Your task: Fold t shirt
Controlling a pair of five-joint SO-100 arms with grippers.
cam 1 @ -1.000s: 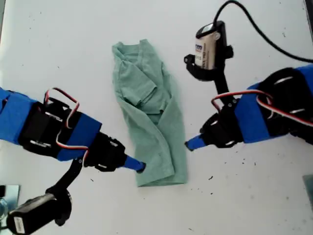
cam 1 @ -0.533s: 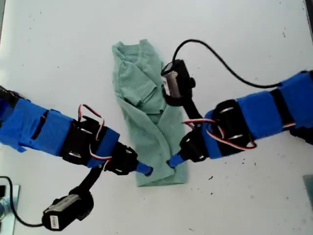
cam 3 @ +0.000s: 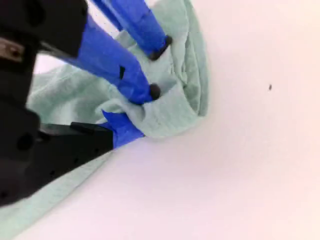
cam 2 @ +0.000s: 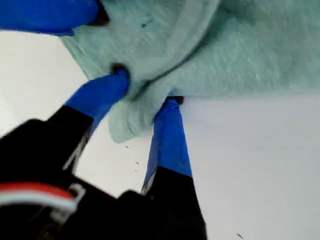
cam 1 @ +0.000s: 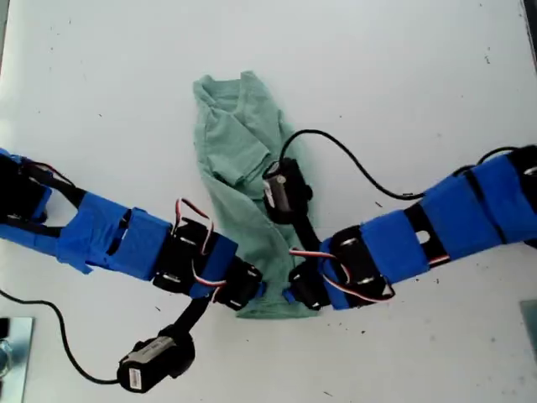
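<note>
The pale green t shirt (cam 1: 243, 143) lies crumpled lengthwise on the white table (cam 1: 419, 67), collar toward the top of the exterior view. My first gripper (cam 1: 256, 292) comes in from the exterior view's left and is shut on the hem corner (cam 2: 146, 90), with cloth (cam 2: 240, 50) bunched between its blue fingers. My second gripper (cam 1: 291, 295) comes in from the exterior view's right and is shut on the same hem (cam 3: 132, 107), pinching a rolled fold of the shirt (cam 3: 185, 75). The two grippers sit close together.
The second arm's wrist camera (cam 1: 281, 189) hangs over the middle of the shirt, trailing a black cable (cam 1: 361, 172). The first arm's camera (cam 1: 155, 365) hangs over bare table. A metallic object (cam 1: 13, 344) sits in the exterior view's bottom left corner.
Both arms have reached inward from the sides to the shirt's lower hem. Their grippers, apart from the cloth a second ago, now pinch it.
</note>
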